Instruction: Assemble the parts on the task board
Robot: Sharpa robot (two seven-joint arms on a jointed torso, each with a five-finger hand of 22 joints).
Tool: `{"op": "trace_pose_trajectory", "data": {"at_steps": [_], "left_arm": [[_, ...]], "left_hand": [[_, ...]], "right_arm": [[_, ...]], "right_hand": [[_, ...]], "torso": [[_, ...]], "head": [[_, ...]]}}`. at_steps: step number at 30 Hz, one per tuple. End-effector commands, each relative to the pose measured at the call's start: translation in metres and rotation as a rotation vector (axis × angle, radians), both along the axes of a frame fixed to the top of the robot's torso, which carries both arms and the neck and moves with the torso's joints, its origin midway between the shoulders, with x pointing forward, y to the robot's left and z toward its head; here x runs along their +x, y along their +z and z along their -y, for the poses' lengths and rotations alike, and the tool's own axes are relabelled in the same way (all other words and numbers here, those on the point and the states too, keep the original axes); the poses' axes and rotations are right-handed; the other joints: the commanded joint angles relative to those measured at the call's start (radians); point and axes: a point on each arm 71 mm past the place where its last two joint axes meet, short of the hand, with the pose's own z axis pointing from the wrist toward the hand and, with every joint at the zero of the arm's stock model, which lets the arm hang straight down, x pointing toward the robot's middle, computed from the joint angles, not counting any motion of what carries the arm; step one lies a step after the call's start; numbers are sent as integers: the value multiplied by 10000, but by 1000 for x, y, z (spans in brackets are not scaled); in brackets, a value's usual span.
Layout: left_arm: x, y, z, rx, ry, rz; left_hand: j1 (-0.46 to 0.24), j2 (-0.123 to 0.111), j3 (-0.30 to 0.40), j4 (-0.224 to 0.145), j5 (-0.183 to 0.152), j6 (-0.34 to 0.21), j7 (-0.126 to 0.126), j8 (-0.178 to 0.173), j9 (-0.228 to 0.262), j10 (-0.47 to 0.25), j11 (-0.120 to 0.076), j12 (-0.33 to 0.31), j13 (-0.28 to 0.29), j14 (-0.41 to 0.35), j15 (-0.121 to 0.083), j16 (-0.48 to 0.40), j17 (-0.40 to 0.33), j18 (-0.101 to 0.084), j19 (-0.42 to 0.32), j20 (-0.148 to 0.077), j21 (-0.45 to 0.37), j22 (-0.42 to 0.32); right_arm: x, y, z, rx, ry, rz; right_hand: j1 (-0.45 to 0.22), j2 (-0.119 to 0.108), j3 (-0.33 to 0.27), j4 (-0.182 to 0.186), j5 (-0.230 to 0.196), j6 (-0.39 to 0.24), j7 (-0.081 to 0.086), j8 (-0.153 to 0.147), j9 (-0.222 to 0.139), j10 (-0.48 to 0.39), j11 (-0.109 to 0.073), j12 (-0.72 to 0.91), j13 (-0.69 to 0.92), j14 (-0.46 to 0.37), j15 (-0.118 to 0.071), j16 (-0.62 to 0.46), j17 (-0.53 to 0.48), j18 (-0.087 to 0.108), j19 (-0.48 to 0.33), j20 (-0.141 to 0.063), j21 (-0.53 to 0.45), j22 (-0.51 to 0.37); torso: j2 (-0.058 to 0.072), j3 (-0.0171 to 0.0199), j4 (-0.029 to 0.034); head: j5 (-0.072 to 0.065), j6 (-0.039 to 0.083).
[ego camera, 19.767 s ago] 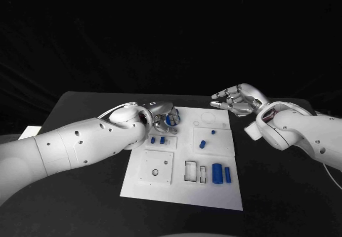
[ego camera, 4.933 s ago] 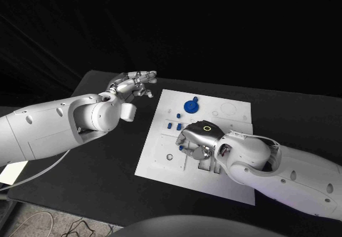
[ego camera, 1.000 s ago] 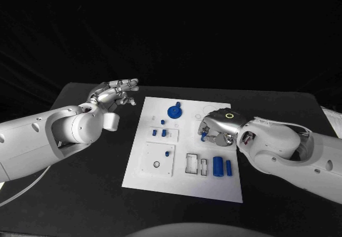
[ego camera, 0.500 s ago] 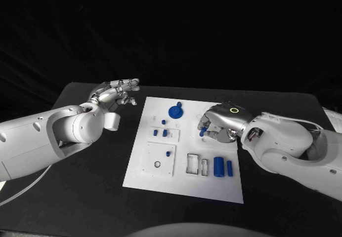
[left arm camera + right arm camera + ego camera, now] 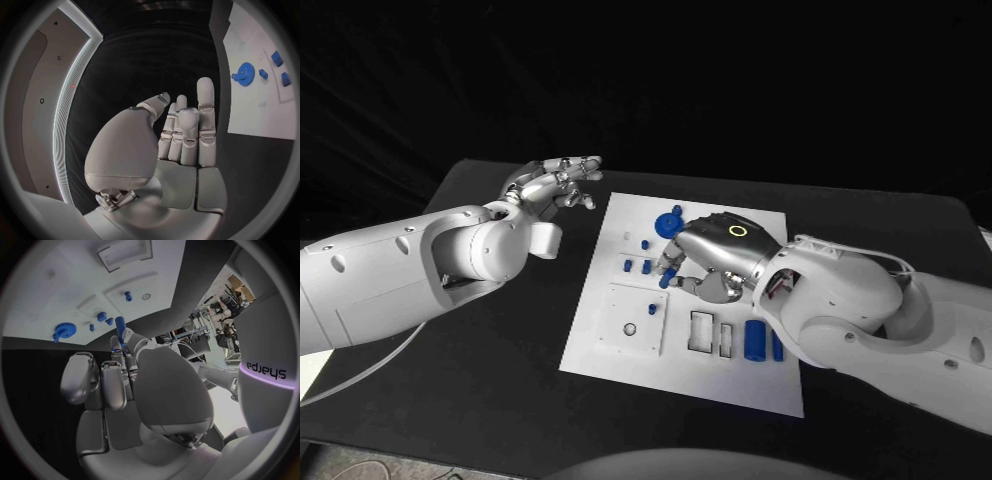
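Fingers of our right hand pinch a blue peg | over task board centre | our left hand spread, empty, farther off

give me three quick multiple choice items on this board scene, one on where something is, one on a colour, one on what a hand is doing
1. Where is the left hand?
A. over the black table, off the board's left edge
B. over the middle of the board
C. on the blue gear

2. What colour is the gear at the far end of the task board?
A. red
B. blue
C. yellow

3. What is the right hand doing?
A. lying flat and empty
B. holding a small blue peg in its fingers
C. gripping the board's edge

Answers:
1 A, the head view shows it beside the board, fingers spread, holding nothing.
2 B, blue in head and left wrist views.
3 B, the peg sticks out from its fingertips in the head and right wrist views.
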Motion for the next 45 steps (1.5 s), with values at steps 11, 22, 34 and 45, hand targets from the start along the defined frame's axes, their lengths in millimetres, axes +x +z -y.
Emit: {"op": "trace_pose_trajectory", "data": {"at_steps": [11,22,34,45], "left_arm": [[1,1,6,-81,-209,111],[1,1,8,-104,-267,108],[2,0,9,-116,-303,107],[2,0,9,-110,-299,102]], "left_hand": [[24,-3,-42,-18,-7,-73,14,45,-8,-60,5,45,14,-68,11,-13,-12,100,48,23,-44,-10],[24,-3,-42,-18,-7,-73,14,45,-8,-60,5,45,14,-68,11,-13,-12,100,48,23,-44,-10],[24,-3,-42,-18,-7,-73,14,45,-8,-60,5,45,14,-68,11,-13,-12,100,48,23,-44,-10],[33,7,-38,-24,-6,-71,14,57,-4,-75,6,67,20,-72,14,-13,-23,100,49,26,-47,-11]], "right_arm": [[-12,-30,-36,126,982,-504],[-12,-52,-45,-166,1139,-930],[-12,-68,-49,-313,1098,-1171],[-10,-74,-48,-663,919,-1209]], "right_hand": [[-107,14,132,-29,80,13,28,-54,8,313,-270,27,-3,501,-30,32,-5,33,-6,-60,48,-13],[-122,16,168,-54,85,10,33,-61,9,306,-265,28,-3,501,-26,33,-6,35,-10,-57,43,-22],[-143,17,213,-88,89,-1,41,-73,9,290,-258,26,-4,504,-20,44,8,34,-9,-53,48,-14],[-169,16,240,-106,89,-3,46,-78,11,284,-253,28,-4,500,-16,32,-12,37,-16,-50,37,-32]], "torso": [[11,15,-19],[8,19,-20],[7,4,-4],[0,7,-19]], "head": [[584,-156],[658,-275],[682,-377],[700,-399]]}}
